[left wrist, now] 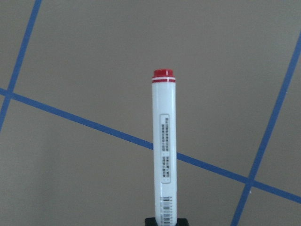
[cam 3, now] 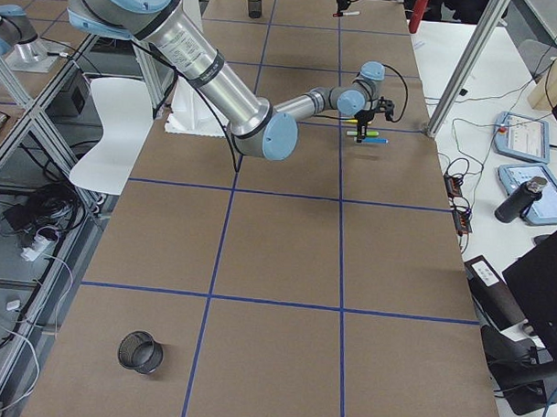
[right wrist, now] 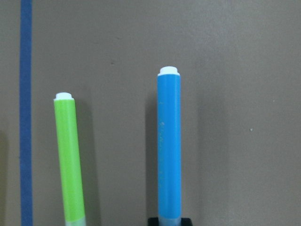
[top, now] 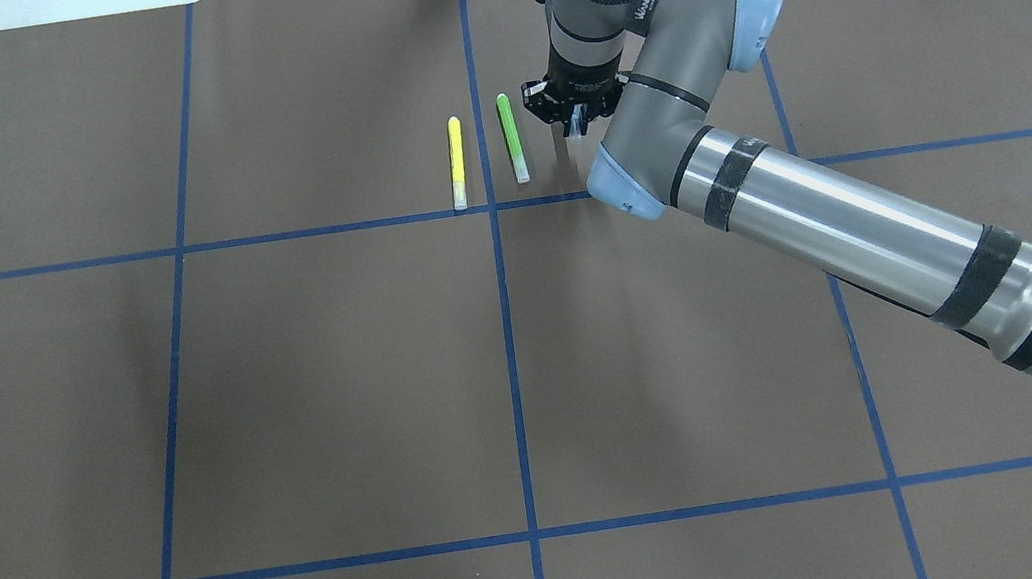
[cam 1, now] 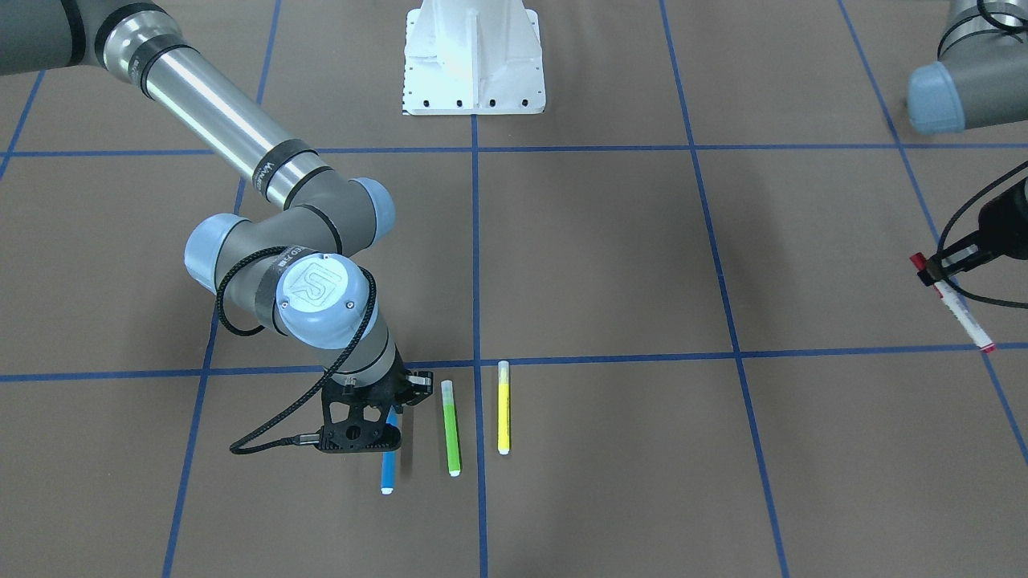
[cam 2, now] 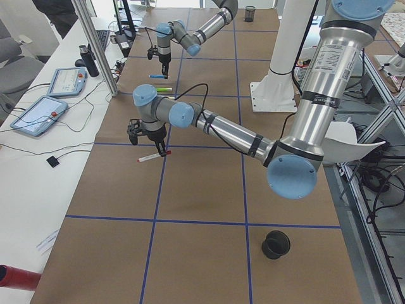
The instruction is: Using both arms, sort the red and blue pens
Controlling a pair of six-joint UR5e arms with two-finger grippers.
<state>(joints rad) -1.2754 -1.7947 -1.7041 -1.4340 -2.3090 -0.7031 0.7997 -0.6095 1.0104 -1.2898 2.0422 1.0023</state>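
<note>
The red pen (cam 1: 960, 311), white-barrelled with a red cap, hangs tilted above the table at my far left, and my left gripper (cam 1: 936, 271) is shut on it near the capped end. In the left wrist view the red pen (left wrist: 164, 150) points away from the camera over blue tape lines. My right gripper (cam 1: 393, 408) is shut on the blue pen (cam 1: 389, 467) at its pale-capped end, low over the table. The right wrist view shows the blue pen (right wrist: 169, 146) beside the green one. From overhead the right gripper (top: 575, 118) hides most of the blue pen.
A green pen (cam 1: 451, 437) and a yellow pen (cam 1: 503, 408) lie parallel on the table just beside the blue pen. The white robot base (cam 1: 474, 56) stands at the table's middle edge. A black mesh cup (cam 2: 276, 244) sits near each end of the table.
</note>
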